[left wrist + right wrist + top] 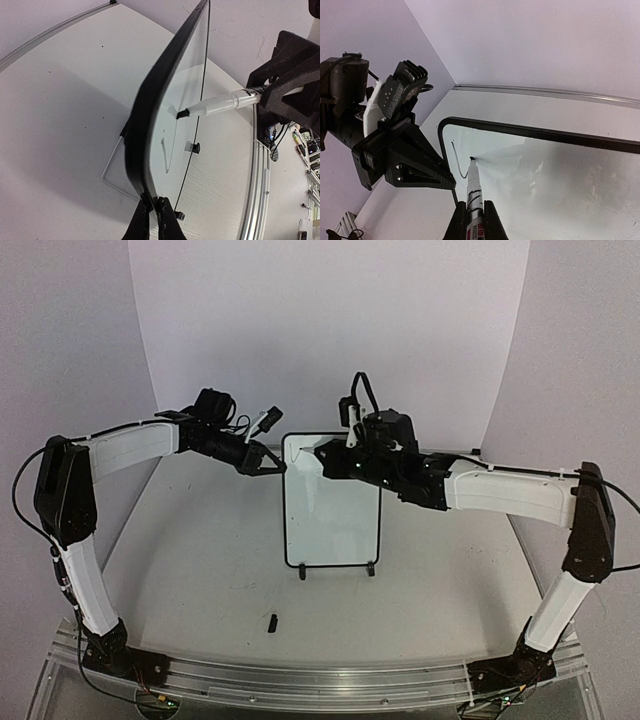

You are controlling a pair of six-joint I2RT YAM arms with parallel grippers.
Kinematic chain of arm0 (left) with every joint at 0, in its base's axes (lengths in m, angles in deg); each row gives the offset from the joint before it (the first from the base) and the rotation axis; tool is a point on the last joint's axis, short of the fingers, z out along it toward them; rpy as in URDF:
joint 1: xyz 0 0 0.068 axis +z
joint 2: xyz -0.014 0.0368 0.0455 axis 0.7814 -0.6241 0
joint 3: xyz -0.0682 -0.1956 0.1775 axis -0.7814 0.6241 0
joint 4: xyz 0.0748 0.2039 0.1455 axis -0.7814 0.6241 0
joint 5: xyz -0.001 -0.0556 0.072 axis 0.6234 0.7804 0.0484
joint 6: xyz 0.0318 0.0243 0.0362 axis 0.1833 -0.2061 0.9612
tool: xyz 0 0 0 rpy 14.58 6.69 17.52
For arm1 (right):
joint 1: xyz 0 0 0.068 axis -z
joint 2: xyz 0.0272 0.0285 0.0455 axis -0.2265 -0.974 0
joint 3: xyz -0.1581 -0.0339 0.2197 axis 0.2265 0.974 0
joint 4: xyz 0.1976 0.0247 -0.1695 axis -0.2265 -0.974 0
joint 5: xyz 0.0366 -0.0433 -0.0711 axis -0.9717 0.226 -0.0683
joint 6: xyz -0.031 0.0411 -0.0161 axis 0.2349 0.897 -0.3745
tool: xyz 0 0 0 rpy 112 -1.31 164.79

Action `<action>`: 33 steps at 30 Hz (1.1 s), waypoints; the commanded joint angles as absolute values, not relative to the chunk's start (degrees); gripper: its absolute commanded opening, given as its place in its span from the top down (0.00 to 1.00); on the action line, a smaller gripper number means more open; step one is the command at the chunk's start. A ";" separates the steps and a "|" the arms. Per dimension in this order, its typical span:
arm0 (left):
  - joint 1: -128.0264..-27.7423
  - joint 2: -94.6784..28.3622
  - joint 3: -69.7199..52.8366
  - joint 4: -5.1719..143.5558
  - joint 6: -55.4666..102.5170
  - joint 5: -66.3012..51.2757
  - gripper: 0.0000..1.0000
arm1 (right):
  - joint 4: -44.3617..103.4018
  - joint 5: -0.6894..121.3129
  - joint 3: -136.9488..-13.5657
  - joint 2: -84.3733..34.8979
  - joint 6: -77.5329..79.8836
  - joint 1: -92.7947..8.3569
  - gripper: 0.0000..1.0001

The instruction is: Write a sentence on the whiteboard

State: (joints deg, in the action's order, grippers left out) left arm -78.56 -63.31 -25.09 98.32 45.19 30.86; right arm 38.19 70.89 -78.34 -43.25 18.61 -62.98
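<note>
Pinching the whiteboard [335,525] at eleven o'clock, the left claw [272,463] braced it so the right claw [475,212], clamping a marker [473,182], could write.

A robotics lab test booth: plain white backdrop [330,330] curving around a white table [200,570], two robot arms [125,445] bolted to an aluminium rail [320,680].

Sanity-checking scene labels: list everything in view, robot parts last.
whiteboard: 1, white with black frame, standing mid-table
stroke: 1, dark, board's upper-left corner
marker: 1, white barrel with black tip, tip at the board
small piece: 1, black, on the table in front of the board; cannot tell what it is
table: 1, white
left gripper: 1, black, shut on the whiteboard's edge
right gripper: 1, black, shut on the marker
</note>
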 commanded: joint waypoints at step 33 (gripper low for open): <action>-80.05 -62.36 -25.22 101.86 49.91 27.72 1.00 | 39.08 76.65 -75.59 -39.20 20.01 -62.00 1.00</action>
State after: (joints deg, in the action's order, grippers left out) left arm -78.65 -63.29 -25.09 98.34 45.37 30.55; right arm 39.42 71.07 -73.05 -40.93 20.51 -62.99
